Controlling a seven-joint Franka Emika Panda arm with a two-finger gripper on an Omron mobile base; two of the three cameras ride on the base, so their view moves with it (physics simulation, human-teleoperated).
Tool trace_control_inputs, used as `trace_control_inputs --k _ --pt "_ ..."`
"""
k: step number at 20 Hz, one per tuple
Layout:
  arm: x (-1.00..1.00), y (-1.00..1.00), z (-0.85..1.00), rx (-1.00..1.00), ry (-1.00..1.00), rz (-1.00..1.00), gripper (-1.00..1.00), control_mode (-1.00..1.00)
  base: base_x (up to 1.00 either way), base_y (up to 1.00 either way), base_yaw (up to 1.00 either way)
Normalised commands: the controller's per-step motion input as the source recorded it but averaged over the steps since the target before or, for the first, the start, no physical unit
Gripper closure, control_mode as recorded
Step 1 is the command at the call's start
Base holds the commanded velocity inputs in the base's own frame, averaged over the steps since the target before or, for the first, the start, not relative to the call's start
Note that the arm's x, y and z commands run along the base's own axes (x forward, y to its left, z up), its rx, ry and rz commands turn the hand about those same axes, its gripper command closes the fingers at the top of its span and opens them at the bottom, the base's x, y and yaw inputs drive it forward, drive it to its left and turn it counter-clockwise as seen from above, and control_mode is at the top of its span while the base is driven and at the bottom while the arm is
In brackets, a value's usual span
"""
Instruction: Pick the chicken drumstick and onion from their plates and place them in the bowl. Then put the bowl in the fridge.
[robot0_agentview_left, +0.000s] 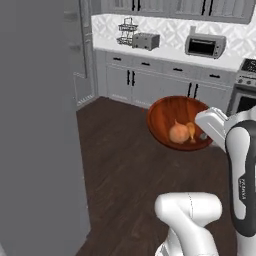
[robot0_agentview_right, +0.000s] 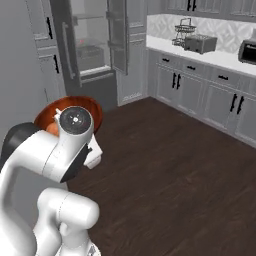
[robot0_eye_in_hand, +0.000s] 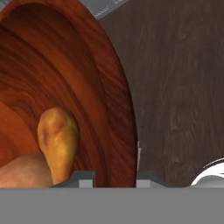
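Note:
The reddish-brown wooden bowl (robot0_agentview_left: 170, 114) hangs in the air above the dark floor, tilted toward the left base camera. Inside it lie the round tan onion (robot0_agentview_left: 179, 134) and the chicken drumstick (robot0_agentview_left: 191, 131), side by side. My gripper (robot0_agentview_left: 203, 136) is shut on the bowl's right rim. In the hand view the rim (robot0_eye_in_hand: 119, 92) runs down between my two fingertips, with the drumstick (robot0_eye_in_hand: 59, 140) and part of the onion (robot0_eye_in_hand: 19, 175) to its left. The fridge (robot0_agentview_right: 90, 55) stands open ahead, glass shelves showing. In the right base view the bowl (robot0_agentview_right: 52, 111) peeks out behind my arm. The plates are out of view.
A tall flat grey panel (robot0_agentview_left: 40, 125) rises close on the left. Grey cabinets with black handles (robot0_agentview_left: 150, 80) line the far wall, with a toaster (robot0_agentview_left: 146, 41), a wire rack (robot0_agentview_left: 128, 31) and a toaster oven (robot0_agentview_left: 205, 46) on the counter. A stove (robot0_agentview_left: 245, 85) is at the right.

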Motion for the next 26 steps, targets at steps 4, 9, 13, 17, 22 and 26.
trace_control_inputs --k 4,9,13,17,22,26 --pt "0.0 0.0 0.0 0.0 0.0 0.0 1.0 1.0 1.0 -0.62 0.5" --pt "0.0 0.0 0.0 0.0 0.0 0.0 1.0 1.0 0.91 -1.0 0.28" --pt "0.0 0.0 0.0 0.0 0.0 0.0 1.0 1.0 0.95 -1.0 0.19" --pt "0.0 0.0 0.0 0.0 0.0 0.0 1.0 1.0 1.0 -0.89 0.34" --pt "0.0 0.0 0.0 0.0 0.0 0.0 1.0 1.0 1.0 -0.75 0.39" --pt "0.0 0.0 0.0 0.0 0.0 0.0 1.0 1.0 1.0 -0.71 0.37"
